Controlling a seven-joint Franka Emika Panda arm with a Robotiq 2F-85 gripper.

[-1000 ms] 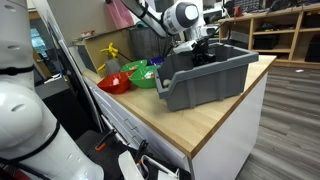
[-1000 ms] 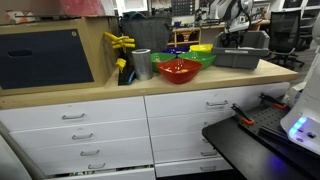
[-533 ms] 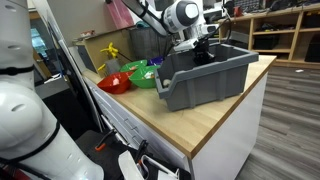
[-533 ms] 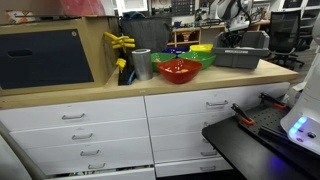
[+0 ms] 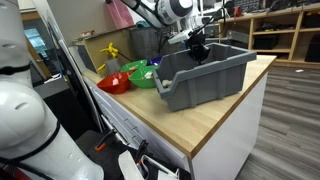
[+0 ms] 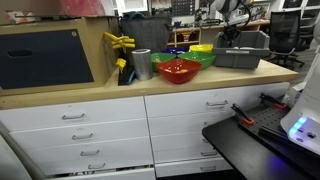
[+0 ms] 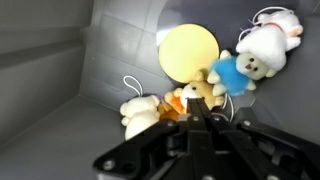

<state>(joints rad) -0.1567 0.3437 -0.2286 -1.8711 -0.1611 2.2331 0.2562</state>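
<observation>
The gripper (image 5: pixel 197 45) hangs inside the grey bin (image 5: pixel 200 88), which stands on the wooden tabletop (image 5: pixel 205 128) beside a green bowl (image 5: pixel 143 77) and a red bowl (image 5: pixel 113 83). In the wrist view the jaws are pressed together, their tips meeting well above a small orange plush toy (image 7: pixel 187 97) that lies on the bin floor. Around that toy lie a cream plush toy (image 7: pixel 138 110) touching it on one side, a pale yellow ball (image 7: pixel 188 53) just beyond it, and a white lamb plush near the bin's far corner. The step in hand looks like a short rise above the toys with the jaws shut. The next move would call for opening the jaws and going down to a toy, then watching whether the toy comes up alone or drags its neighbours along.
</observation>
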